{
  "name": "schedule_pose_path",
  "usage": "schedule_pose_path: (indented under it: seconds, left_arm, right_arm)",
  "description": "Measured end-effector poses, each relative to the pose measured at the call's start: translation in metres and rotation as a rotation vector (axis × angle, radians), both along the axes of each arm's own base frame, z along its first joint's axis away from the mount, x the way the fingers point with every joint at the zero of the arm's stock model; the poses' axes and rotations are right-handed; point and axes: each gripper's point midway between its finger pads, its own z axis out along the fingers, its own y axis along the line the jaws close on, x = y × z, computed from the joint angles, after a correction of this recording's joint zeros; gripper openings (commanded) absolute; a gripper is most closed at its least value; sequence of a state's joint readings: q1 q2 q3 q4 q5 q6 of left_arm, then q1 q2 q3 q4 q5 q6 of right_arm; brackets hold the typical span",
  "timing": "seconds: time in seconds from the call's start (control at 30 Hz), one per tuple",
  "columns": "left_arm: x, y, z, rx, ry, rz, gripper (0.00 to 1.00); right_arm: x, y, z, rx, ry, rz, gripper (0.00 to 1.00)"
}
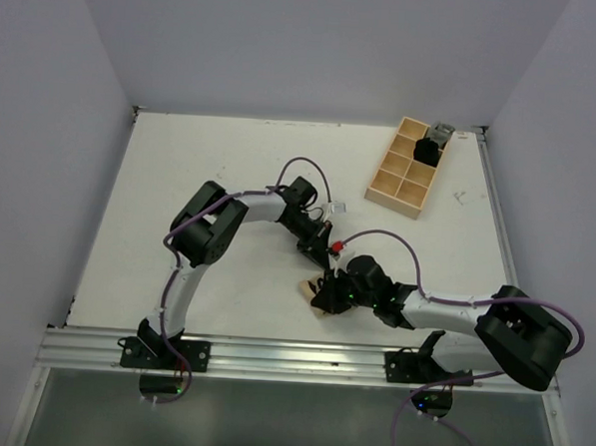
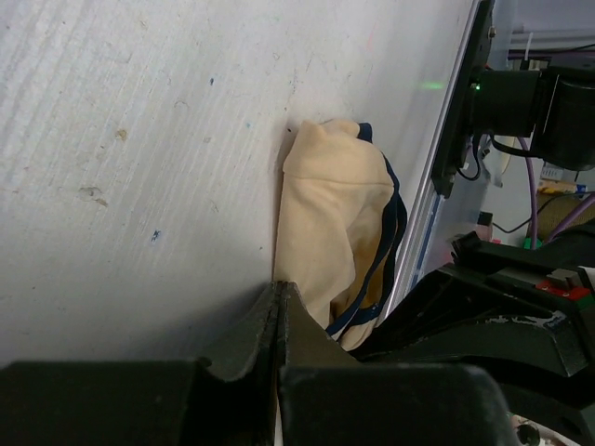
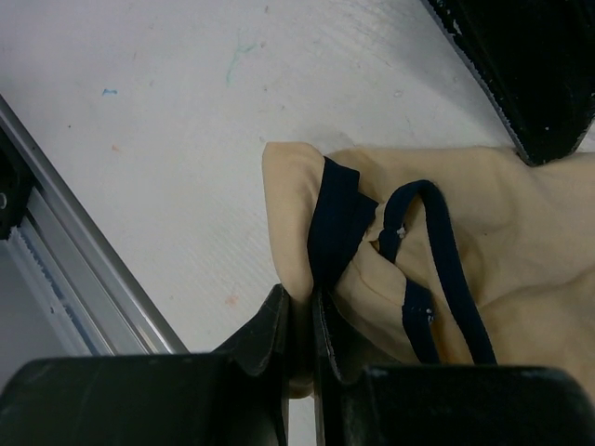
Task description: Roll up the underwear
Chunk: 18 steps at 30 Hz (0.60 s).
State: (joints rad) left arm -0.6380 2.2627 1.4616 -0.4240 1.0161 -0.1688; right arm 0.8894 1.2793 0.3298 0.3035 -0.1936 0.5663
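While nipping dark trim of underwear (image 3: 521, 242) with right pincer (image 3: 299, 307), holds tan cloth bunched on worktop (image 3: 186, 111), right at those fingertips. Clenches left pincer (image 2: 279, 293) fully, cloth right against its tips; cannot tell whether any fabric caught. Shows wooden tray (image 1: 391, 206) well beyond both pincers.

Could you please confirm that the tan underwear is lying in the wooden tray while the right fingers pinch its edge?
Not in the tray: the underwear lies on the white table near its front edge, as the top view shows. The right fingers do pinch its edge.
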Motion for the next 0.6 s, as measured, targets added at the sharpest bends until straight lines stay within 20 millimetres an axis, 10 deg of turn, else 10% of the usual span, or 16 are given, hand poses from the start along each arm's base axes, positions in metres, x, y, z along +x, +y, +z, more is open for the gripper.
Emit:
schedule_pose_path:
  seconds: [0.4,0.6]
  left_arm:
    - [0.013,0.028,0.0,0.052,-0.043,0.103,0.0]
    - [0.032,0.036,0.005,0.048,-0.064,0.113,0.25]
  right_arm:
    - [0.001,0.005,-0.001,0.039,0.042,-0.043,0.0]
    - [0.001,0.007,-0.001,0.045,0.045,-0.042,0.0]
